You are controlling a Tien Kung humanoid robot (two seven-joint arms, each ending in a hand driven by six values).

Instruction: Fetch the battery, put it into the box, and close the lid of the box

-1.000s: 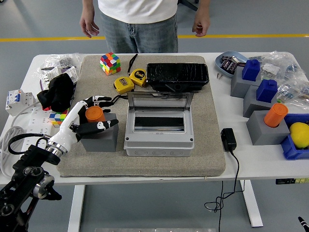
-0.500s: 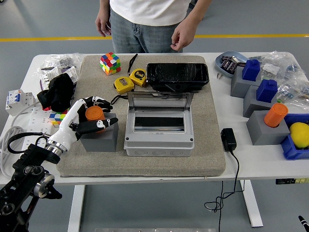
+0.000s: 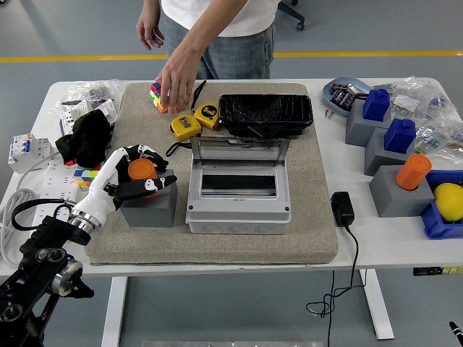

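An orange cylindrical battery (image 3: 142, 170) stands upright in a grey holder block (image 3: 150, 206) on the left of the tan mat. My left hand (image 3: 153, 172) wraps it, fingers curled over the far side and thumb against the near side. The grey box (image 3: 239, 211) sits mid-mat, its hinged lid (image 3: 241, 150) raised toward the far side and the inside showing. My right arm is out of view. A person's hand (image 3: 176, 78) reaches down onto the Rubik's cube (image 3: 155, 99) at the mat's far left.
A black case (image 3: 265, 114) lies behind the box, with two yellow tape measures (image 3: 186, 127) to its left. A black cloth (image 3: 87, 137) and a power strip (image 3: 43, 173) lie left of the mat. A black charger (image 3: 341, 208) and grey blocks (image 3: 398, 189) stand on the right.
The person stepped left and reached a hand down onto the Rubik's cube. My left hand's fingers drew slightly tighter around the battery, which stays in its holder.
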